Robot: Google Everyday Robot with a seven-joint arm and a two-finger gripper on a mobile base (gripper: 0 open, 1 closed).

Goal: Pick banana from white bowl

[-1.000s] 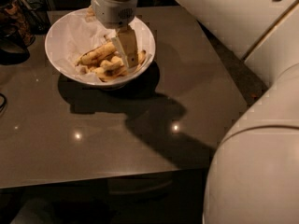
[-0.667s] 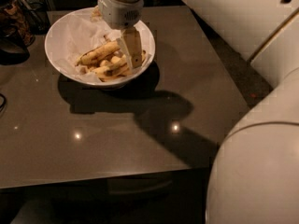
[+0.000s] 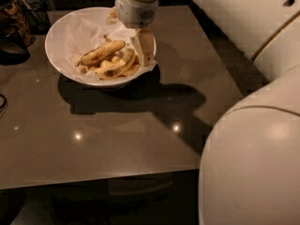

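Banana (image 3: 103, 52): it is the longest one, dull yellow with brown spots. It lies on its side near the middle of the bowl, on top of the other fruit. Its right end points up toward the gripper.
Hold on the banana: nothing that I can see grips it. It just rests in the bowl.
Short bananas (image 3: 115, 68): these are paler and smaller. They lie under the long one and to its right, and they touch it.
Paper (image 3: 86, 29): white and crinkled, it lines the inside of the bowl. It pokes over the rim on the right.
White bowl (image 3: 48, 37): big, round and deep, with a wide rim. It stands on the far left part of the table.
Gripper (image 3: 146, 59): it hangs down from above over the right side of the bowl. Its tip is low, near the rim, just beside the long banana's right end.
Gripper state: I cannot tell if it is spread or pressed together.
Arm (image 3: 243, 18): thick and white, it comes in from the top right.
Robot body (image 3: 253, 163): a big round white shape at the bottom right.
Table (image 3: 117, 139): dark grey and shiny, with small bright spots of light.
Shadow (image 3: 154, 97): a dark patch on the table, under the bowl and off to its right.
Dark things (image 3: 14, 22): they sit in the top left corner, too dim to name.
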